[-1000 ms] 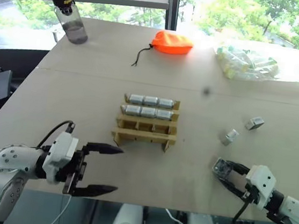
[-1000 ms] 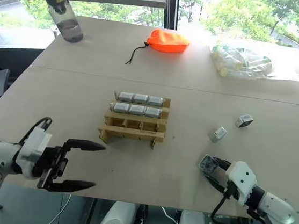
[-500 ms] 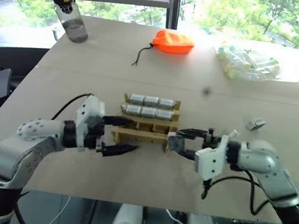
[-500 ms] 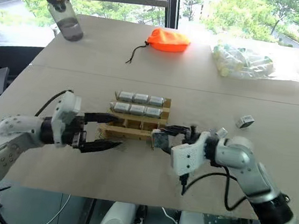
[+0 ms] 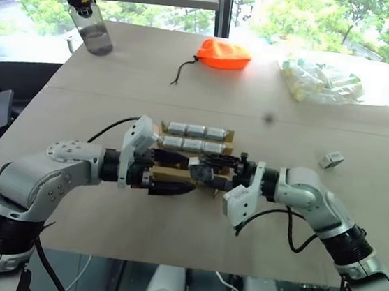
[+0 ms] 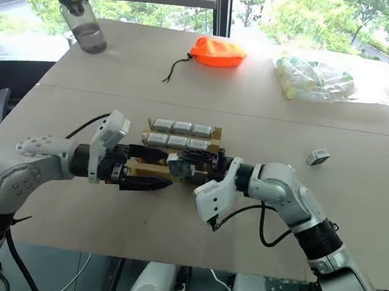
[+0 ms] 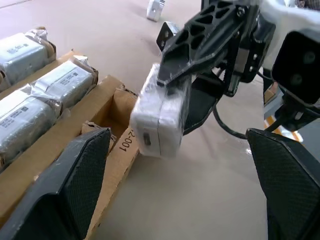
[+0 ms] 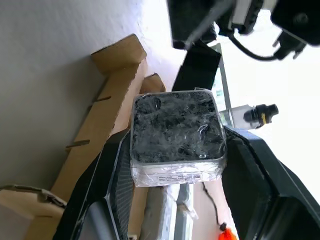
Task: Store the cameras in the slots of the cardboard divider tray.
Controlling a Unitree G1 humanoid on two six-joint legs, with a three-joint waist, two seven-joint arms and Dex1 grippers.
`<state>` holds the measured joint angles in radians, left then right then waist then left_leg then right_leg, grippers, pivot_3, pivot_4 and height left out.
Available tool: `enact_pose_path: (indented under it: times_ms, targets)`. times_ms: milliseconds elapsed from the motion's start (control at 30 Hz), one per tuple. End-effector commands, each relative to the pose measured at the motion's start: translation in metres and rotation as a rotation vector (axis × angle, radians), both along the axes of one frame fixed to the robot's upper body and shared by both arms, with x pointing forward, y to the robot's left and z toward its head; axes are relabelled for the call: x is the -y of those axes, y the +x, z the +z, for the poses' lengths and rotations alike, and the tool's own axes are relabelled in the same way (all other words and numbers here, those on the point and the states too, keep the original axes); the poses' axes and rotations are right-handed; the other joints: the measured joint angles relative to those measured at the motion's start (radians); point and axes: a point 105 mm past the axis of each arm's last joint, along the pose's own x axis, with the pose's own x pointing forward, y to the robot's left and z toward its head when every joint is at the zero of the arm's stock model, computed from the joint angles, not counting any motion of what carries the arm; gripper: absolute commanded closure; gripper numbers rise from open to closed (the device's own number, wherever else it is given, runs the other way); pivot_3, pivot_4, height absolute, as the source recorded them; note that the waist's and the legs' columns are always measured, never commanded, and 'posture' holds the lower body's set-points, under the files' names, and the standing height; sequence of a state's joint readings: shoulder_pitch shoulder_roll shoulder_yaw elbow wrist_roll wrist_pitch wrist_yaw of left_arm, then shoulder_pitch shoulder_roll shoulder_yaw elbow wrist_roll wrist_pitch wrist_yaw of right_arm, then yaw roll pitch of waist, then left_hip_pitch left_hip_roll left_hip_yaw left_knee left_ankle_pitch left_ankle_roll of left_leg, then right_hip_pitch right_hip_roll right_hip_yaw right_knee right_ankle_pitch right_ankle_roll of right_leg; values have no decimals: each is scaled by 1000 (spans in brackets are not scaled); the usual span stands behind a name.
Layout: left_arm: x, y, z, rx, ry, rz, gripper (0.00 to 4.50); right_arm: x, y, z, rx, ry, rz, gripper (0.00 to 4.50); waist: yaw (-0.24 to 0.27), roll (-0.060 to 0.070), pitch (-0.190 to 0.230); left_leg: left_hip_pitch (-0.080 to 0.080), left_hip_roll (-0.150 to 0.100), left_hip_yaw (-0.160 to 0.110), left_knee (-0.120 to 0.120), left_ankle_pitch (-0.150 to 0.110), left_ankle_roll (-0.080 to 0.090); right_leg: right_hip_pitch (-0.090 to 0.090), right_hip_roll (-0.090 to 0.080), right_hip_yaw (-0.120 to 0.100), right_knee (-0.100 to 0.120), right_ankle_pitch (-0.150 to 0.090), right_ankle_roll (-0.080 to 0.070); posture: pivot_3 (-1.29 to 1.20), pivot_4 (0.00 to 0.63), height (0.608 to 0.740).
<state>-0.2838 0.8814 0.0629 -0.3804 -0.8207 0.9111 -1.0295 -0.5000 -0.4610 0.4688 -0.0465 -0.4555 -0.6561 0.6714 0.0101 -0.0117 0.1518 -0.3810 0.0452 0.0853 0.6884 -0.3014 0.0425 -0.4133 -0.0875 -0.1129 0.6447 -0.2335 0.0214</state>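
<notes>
Camera point(image 7: 161, 119), clamped in the right tool point(image 5: 202, 172), hangs just above the cardboard divider tray's point(image 5: 179, 160) empty front slots; the left tool point(image 5: 166, 174), spread wide, flanks the tray's near-left side.

The cardboard divider tray point(image 7: 116, 150) bears dark printing on its front edge, ending in what looks like "-001". The labels on the wrapped cameras point(image 7: 60, 82) are too small to read.
</notes>
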Motion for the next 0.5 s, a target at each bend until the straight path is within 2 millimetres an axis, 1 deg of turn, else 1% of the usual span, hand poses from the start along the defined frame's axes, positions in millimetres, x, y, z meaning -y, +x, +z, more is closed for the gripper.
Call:
enact_pose_path:
  times_ms: [33, 167, 333, 500]
  targets:
    - [4, -1, 8, 0, 1, -33, 0, -5, -8, 7, 59, 12, 69, 2557, 1, 0, 0, 0, 0, 0, 0, 0, 0, 0, 0, 0, 0, 0, 0, 0, 150, 726]
    - [8, -1, 9, -27, 6, -63, 0, -5, -8, 6, 74, -10, 98, 2557, -1, 0, 0, 0, 0, 0, 0, 0, 0, 0, 0, 0, 0, 0, 0, 0, 150, 726]
    - [9, -7, 7, -88, 50, -121, 0, -6, -7, 6, 85, -22, 119, 2557, -5, 0, 0, 0, 0, 0, 0, 0, 0, 0, 0, 0, 0, 0, 0, 0, 150, 726]
    - [8, -2, 3, -73, 95, -133, 0, -10, -7, 9, 89, -13, 126, 2557, -9, 0, 0, 0, 0, 0, 0, 0, 0, 0, 0, 0, 0, 0, 0, 0, 150, 726]
